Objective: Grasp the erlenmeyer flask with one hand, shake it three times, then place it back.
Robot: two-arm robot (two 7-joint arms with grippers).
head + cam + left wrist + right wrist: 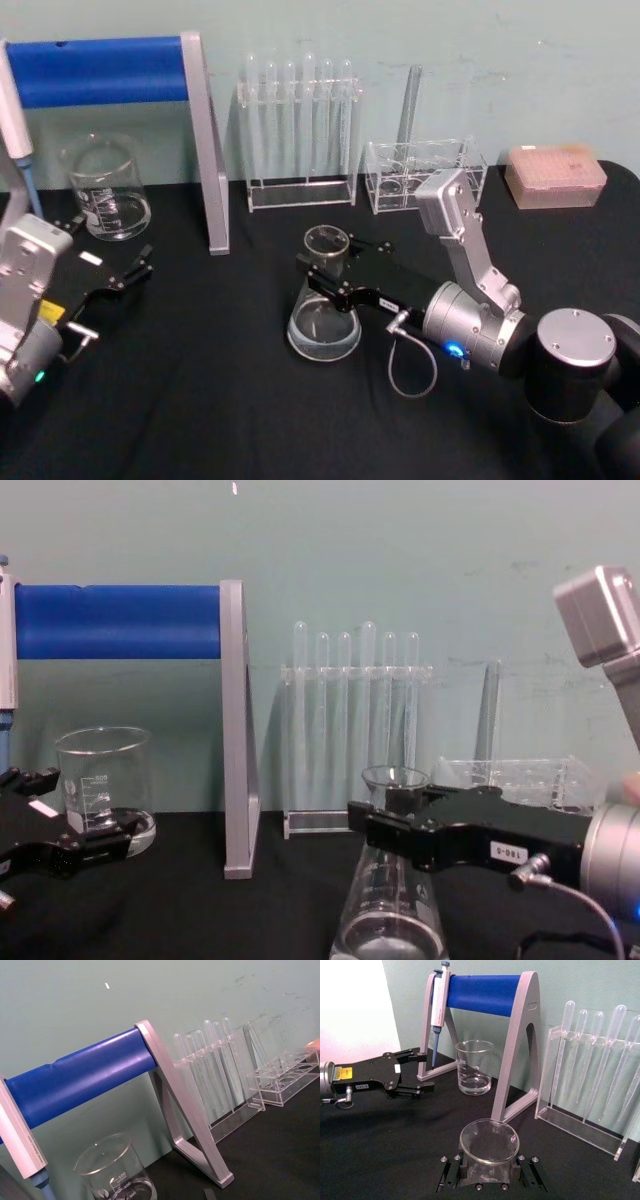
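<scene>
Right end effector (325,272): clenched around the flask's neck.
Flask (324,325): base resting on the black bench (200,400), between the fingers.
Left end effector (135,268): released, well apart, near a beaker (105,188).

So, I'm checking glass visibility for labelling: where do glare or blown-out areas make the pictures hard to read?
Right wrist view: a washed-out white-pink patch fills the upper corner beside the grey pipette stand; the clear glass conical flask rim reads cleanly between the right gripper fingers. Chest view: flask body is faint against the black table. Head view: soft highlights on silver arm links.
</scene>
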